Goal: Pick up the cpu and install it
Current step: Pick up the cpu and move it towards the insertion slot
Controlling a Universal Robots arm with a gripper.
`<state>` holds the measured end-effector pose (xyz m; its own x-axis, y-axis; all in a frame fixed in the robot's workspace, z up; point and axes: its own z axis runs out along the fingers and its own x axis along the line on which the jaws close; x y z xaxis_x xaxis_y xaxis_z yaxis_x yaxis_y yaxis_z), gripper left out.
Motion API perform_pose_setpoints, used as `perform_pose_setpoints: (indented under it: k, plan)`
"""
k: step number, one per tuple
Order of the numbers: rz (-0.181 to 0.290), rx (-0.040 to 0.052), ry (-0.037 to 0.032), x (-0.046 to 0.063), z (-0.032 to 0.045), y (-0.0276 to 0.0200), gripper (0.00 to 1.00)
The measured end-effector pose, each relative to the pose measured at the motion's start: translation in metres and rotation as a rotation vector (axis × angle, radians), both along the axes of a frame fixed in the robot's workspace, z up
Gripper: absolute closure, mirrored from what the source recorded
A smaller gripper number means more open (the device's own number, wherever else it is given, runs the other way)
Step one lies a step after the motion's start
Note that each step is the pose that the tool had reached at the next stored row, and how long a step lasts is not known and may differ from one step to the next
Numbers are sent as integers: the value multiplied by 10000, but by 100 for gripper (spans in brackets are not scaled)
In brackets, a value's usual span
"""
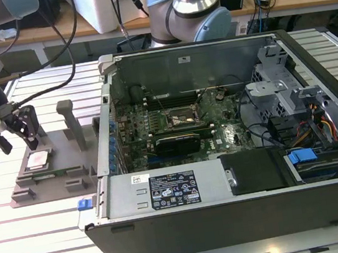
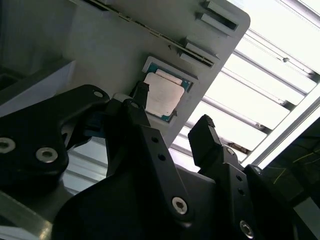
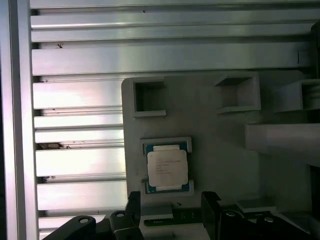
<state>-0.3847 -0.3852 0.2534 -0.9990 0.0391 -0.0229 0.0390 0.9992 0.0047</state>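
Gripper [image 1: 18,146]: released, the two black fingers [image 1: 31,134] spread apart with nothing between them. It hangs at the exterior view's left, just above the grey holder plate [image 1: 62,170], tips pointing down. No contact with the plate can be made out.

The cpu [image 1: 38,160]: lies flat, silver top up, in a shallow square recess of the holder plate, directly under the spread fingers and a little toward the near side. In the first wrist view the cpu [image 3: 167,168] sits square in its pocket with a thin green-blue edge showing at two sides. The fingertips stand to either side of it and short of it, not touching. The second wrist view gives the same picture: the chip [image 2: 163,94] is framed between the two black tips, with one tip just at its corner.

Holder plate: grey, with several empty rectangular pockets and an upright post [image 1: 71,124] to the right of the chip. It rests on a slatted aluminium table [image 1: 35,246].

Right of the plate: an open computer case [image 1: 244,216] lying on its side. Inside are the green motherboard [image 1: 138,128], a black-framed socket [image 1: 178,119] near its middle, and a long black card [image 1: 177,143] just on the near side of the socket. A labelled metal box [image 1: 165,192] runs along the near wall.

Far side: the base of another robot arm [image 1: 189,7] behind the case.
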Motion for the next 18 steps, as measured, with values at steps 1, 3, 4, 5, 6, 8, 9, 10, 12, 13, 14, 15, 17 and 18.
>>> perform_pose_setpoints:
  k: [1,3,4,5,6,8,9,10,12,13,14,15,17,18]
  plan:
    - [-2,-8,-1,0,-3,2,40]
    - [-4,-25,-2,3,-7,11,40]
    - [-2,-33,-1,7,-8,18,40]
    - [-2,-36,-1,13,-10,27,40]
    - [-1,-36,-2,13,-11,28,40]
    - [-3,-37,-1,14,-11,29,40]
    - [-3,-37,-1,14,-11,29,40]
    - [-3,-37,-1,14,-12,29,40]
    - [-3,-37,-2,15,-12,29,40]
    - [-3,-37,-1,15,-12,29,40]
    - [-3,-37,0,15,-13,29,40]
    - [-2,-37,-1,15,-14,29,40]
    - [-1,-35,-4,17,-19,32,40]
    - [-3,-36,-3,16,-21,38,40]
